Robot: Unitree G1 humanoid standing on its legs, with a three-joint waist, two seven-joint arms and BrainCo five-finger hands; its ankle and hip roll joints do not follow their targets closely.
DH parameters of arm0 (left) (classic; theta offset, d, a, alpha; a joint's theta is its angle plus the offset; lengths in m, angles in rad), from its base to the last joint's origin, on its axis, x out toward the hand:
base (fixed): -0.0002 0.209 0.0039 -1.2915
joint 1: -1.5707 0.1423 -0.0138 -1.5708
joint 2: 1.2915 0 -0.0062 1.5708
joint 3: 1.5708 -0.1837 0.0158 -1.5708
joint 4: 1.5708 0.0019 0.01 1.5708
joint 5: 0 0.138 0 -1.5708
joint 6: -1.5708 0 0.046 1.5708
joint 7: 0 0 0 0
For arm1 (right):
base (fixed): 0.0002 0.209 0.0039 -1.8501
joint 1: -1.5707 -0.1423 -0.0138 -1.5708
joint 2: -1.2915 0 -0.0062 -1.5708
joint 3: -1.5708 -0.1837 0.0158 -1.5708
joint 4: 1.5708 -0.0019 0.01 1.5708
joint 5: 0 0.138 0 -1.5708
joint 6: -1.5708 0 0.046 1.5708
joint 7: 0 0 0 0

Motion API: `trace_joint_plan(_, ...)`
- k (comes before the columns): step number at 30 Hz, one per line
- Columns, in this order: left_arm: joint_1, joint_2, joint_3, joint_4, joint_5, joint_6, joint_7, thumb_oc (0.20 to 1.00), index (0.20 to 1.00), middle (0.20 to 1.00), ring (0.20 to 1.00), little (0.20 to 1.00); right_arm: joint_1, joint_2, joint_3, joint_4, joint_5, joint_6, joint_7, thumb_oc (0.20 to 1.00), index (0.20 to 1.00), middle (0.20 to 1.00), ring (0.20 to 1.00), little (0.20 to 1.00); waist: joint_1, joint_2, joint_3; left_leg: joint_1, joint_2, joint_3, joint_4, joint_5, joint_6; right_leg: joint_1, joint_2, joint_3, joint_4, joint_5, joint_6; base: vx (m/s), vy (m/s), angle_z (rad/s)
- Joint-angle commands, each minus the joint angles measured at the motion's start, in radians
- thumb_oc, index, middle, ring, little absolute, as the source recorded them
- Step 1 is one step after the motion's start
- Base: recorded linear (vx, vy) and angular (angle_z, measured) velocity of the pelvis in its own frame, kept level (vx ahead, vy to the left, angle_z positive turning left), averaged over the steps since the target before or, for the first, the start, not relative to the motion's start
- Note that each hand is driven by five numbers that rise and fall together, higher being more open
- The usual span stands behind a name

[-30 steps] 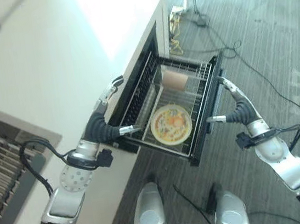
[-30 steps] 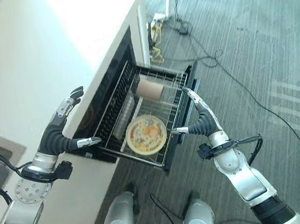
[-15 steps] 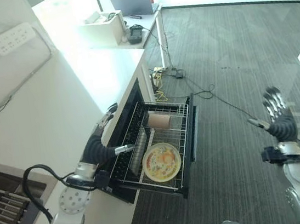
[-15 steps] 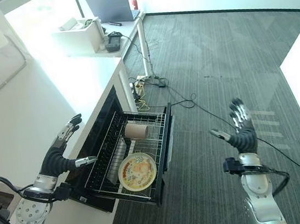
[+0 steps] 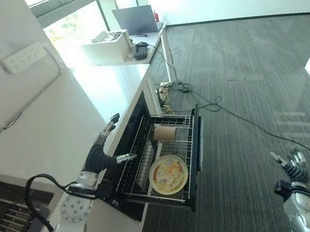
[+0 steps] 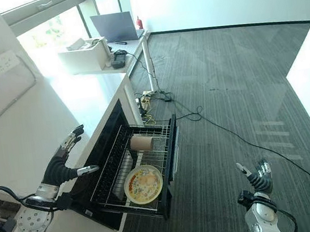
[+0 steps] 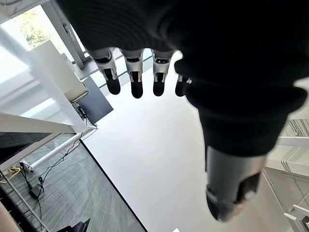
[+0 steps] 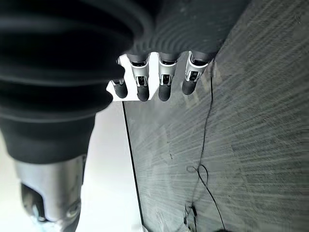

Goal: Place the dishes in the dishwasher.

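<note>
At the lower left of the frame the left hand (image 6: 64, 162) hung over the edge of the white worktop (image 6: 83, 91), its fingers (image 7: 136, 82) straight and apart, holding nothing. Next to it, in the middle, the dishwasher rack (image 6: 168, 148) stood pulled out, with the plate (image 6: 143, 184) lying flat in it and a brown cup (image 6: 142, 143) on its side behind. A second ago both hands were close at the two sides of the rack; now the right hand (image 6: 257, 177) had dropped far away to the lower right, over the grey carpet floor (image 6: 225, 84), with its fingers (image 8: 164, 79) straight and empty. That looked like the dishes were in and only the push to close was left. A laptop (image 6: 116, 27) sat far back.
</note>
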Motion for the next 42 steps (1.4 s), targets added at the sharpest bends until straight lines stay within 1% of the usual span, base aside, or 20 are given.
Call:
trace_joint_plan(1,-0.122,0.027,0.007,-0.044,-0.035,-0.01,-0.009,1.0,1.0,1.0,1.0,1.0,-0.15,-0.001,0.018,0.006,0.055,0.001,0.082,1.0,1.0,1.0,1.0,1.0,0.043,0.012,0.064,0.013,0.045,0.074,0.094,-0.071,0.001,0.008,-0.059,-0.107,0.112,-0.03,0.017,0.11,-0.004,0.12)
trace_joint_plan(3,-0.141,0.027,-0.021,-0.056,-0.034,0.004,-0.024,1.0,1.0,1.0,1.0,1.0,-0.187,0.001,0.068,0.079,0.096,0.026,0.144,1.0,1.0,1.0,1.0,1.0,0.071,0.021,0.066,0.005,0.043,0.061,0.109,-0.071,-0.003,0.017,-0.074,-0.135,0.129,-0.042,0.011,0.12,0.001,0.15)
trace_joint_plan(5,-0.148,0.026,-0.037,-0.064,-0.034,0.009,-0.035,1.0,1.0,1.0,1.0,1.0,-0.207,0.005,0.094,0.117,0.111,0.04,0.186,1.0,1.0,1.0,1.0,1.0,0.087,0.028,0.071,-0.005,0.045,0.051,0.126,-0.069,-0.008,0.023,-0.08,-0.151,0.14,-0.05,0.006,0.14,0.03,0.39)
trace_joint_plan(6,-0.166,0.022,-0.062,-0.088,-0.036,0.023,-0.036,1.0,1.0,1.0,1.0,1.0,-0.242,0.007,0.116,0.182,0.111,0.041,0.244,1.0,1.0,1.0,1.0,1.0,0.11,0.04,0.083,-0.039,0.042,0.036,0.174,-0.072,-0.01,0.018,-0.091,-0.165,0.177,-0.067,-0.004,0.15,0.06,0.51)
trace_joint_plan(7,-0.175,0.023,-0.069,-0.095,-0.038,0.027,-0.034,1.0,1.0,1.0,1.0,1.0,-0.257,0.004,0.122,0.199,0.12,0.039,0.258,1.0,1.0,1.0,1.0,1.0,0.118,0.044,0.091,-0.058,0.042,0.028,0.203,-0.076,-0.01,0.01,-0.096,-0.169,0.204,-0.076,-0.01,0.13,0.058,0.43)
trace_joint_plan(12,-0.214,0.037,-0.099,-0.122,-0.057,0.048,-0.018,1.0,1.0,1.0,1.0,1.0,-0.349,-0.011,0.134,0.295,0.182,0.046,0.36,1.0,1.0,1.0,1.0,1.0,0.156,0.068,0.155,-0.158,0.046,-0.015,0.338,-0.101,-0.012,-0.051,-0.133,-0.171,0.352,-0.123,-0.042,0.08,0.065,0.35)
trace_joint_plan(13,-0.217,0.039,-0.103,-0.125,-0.059,0.053,-0.013,1.0,1.0,1.0,1.0,1.0,-0.358,-0.013,0.135,0.307,0.183,0.048,0.369,1.0,1.0,1.0,1.0,1.0,0.158,0.071,0.162,-0.168,0.047,-0.017,0.348,-0.102,-0.012,-0.058,-0.136,-0.17,0.362,-0.126,-0.044,0.05,0.093,0.08)
trace_joint_plan(15,-0.225,0.048,-0.119,-0.134,-0.07,0.062,0.003,1.0,1.0,1.0,1.0,1.0,-0.406,-0.023,0.133,0.372,0.206,0.058,0.381,1.0,1.0,1.0,1.0,1.0,0.172,0.085,0.195,-0.239,0.045,-0.036,0.399,-0.103,-0.011,-0.109,-0.152,-0.15,0.412,-0.135,-0.052,-0.1,0.142,0.03)
trace_joint_plan(16,-0.236,0.057,-0.134,-0.143,-0.076,0.043,0.04,1.0,1.0,1.0,1.0,1.0,-0.469,-0.049,0.133,0.41,0.215,0.085,0.379,1.0,1.0,1.0,1.0,1.0,0.177,0.105,0.229,-0.302,0.038,-0.042,0.418,-0.091,-0.013,-0.175,-0.163,-0.132,0.442,-0.135,-0.055,-0.4,0.215,-0.1)
trace_joint_plan(18,-0.272,0.077,-0.151,-0.139,-0.08,-0.008,0.107,1.0,1.0,1.0,1.0,1.0,-0.573,-0.076,0.147,0.455,0.258,0.108,0.395,1.0,1.0,1.0,1.0,1.0,0.176,0.134,0.304,-0.371,0.028,-0.047,0.437,-0.079,-0.007,-0.278,-0.182,-0.104,0.504,-0.138,-0.061,-0.49,0.193,-0.06)
trace_joint_plan(21,-0.304,0.077,-0.168,-0.13,-0.075,-0.023,0.151,1.0,1.0,1.0,1.0,1.0,-0.664,-0.096,0.166,0.502,0.268,0.128,0.422,1.0,1.0,1.0,1.0,1.0,0.177,0.161,0.354,-0.43,0.016,-0.042,0.464,-0.074,0.0,-0.362,-0.201,-0.075,0.567,-0.15,-0.067,-0.25,0.142,-0.07)
trace_joint_plan(22,-0.305,0.079,-0.167,-0.134,-0.069,-0.039,0.162,1.0,1.0,1.0,1.0,1.0,-0.694,-0.105,0.168,0.507,0.28,0.13,0.44,1.0,1.0,1.0,1.0,1.0,0.181,0.168,0.375,-0.451,0.01,-0.041,0.479,-0.076,0.005,-0.391,-0.211,-0.068,0.588,-0.153,-0.067,-0.16,0.082,-0.01)
trace_joint_plan(23,-0.306,0.078,-0.166,-0.134,-0.064,-0.046,0.168,1.0,1.0,1.0,1.0,1.0,-0.709,-0.109,0.171,0.502,0.278,0.133,0.44,1.0,1.0,1.0,1.0,1.0,0.183,0.171,0.383,-0.462,0.007,-0.04,0.487,-0.077,0.007,-0.404,-0.216,-0.066,0.597,-0.155,-0.067,-0.08,0.041,0.04)
trace_joint_plan(24,-0.309,0.081,-0.165,-0.138,-0.063,-0.047,0.177,1.0,1.0,1.0,1.0,1.0,-0.726,-0.114,0.173,0.504,0.279,0.133,0.446,1.0,1.0,1.0,1.0,1.0,0.184,0.171,0.392,-0.469,0.004,-0.05,0.507,-0.105,-0.001,-0.417,-0.222,-0.047,0.624,-0.182,-0.054,-0.02,0.012,0.08)
trace_joint_plan(26,-0.316,0.089,-0.161,-0.143,-0.058,-0.052,0.201,1.0,1.0,1.0,1.0,1.0,-0.773,-0.115,0.187,0.502,0.283,0.127,0.452,1.0,1.0,1.0,1.0,1.0,0.193,0.174,0.411,-0.507,-0.001,-0.05,0.543,-0.117,0.008,-0.467,-0.236,-0.036,0.67,-0.193,-0.055,-0.07,0.003,0.02)
trace_joint_plan(29,-0.322,0.088,-0.167,-0.141,-0.053,-0.06,0.211,1.0,1.0,1.0,1.0,1.0,-0.822,-0.113,0.216,0.491,0.285,0.128,0.451,1.0,1.0,1.0,1.0,1.0,0.207,0.172,0.411,-0.551,-0.01,-0.056,0.574,-0.128,0.017,-0.515,-0.242,-0.022,0.708,-0.208,-0.059,-0.04,0.012,-0.07)
trace_joint_plan(33,-0.329,0.096,-0.171,-0.145,-0.046,-0.062,0.215,1.0,1.0,1.0,1.0,1.0,-0.853,-0.097,0.255,0.455,0.261,0.111,0.445,1.0,1.0,1.0,1.0,1.0,0.223,0.165,0.411,-0.56,-0.022,-0.067,0.577,-0.134,0.024,-0.516,-0.239,-0.025,0.7,-0.204,-0.059,0.0,-0.01,0.0)
trace_joint_plan(35,-0.344,0.111,-0.172,-0.146,-0.047,-0.065,0.213,1.0,1.0,1.0,1.0,1.0,-0.898,-0.076,0.313,0.404,0.224,0.106,0.441,1.0,1.0,1.0,1.0,1.0,0.243,0.153,0.411,-0.555,-0.026,-0.074,0.576,-0.137,0.027,-0.496,-0.246,-0.041,0.685,-0.195,-0.057,0.04,-0.061,0.11)
trace_joint_plan(38,-0.352,0.119,-0.177,-0.142,-0.05,-0.067,0.205,1.0,1.0,1.0,1.0,1.0,-0.924,-0.069,0.347,0.37,0.192,0.1,0.44,1.0,1.0,1.0,1.0,1.0,0.254,0.147,0.411,-0.555,-0.025,-0.077,0.575,-0.137,0.025,-0.482,-0.252,-0.052,0.674,-0.188,-0.053,0.03,-0.043,0.16)
trace_joint_plan(42,-0.36,0.13,-0.185,-0.14,-0.039,-0.073,0.196,1.0,1.0,1.0,1.0,1.0,-0.968,-0.067,0.428,0.278,0.134,0.11,0.424,1.0,1.0,1.0,1.0,1.0,0.278,0.13,0.411,-0.556,-0.03,-0.084,0.572,-0.136,0.025,-0.451,-0.26,-0.075,0.639,-0.171,-0.046,0.01,-0.048,0.1)
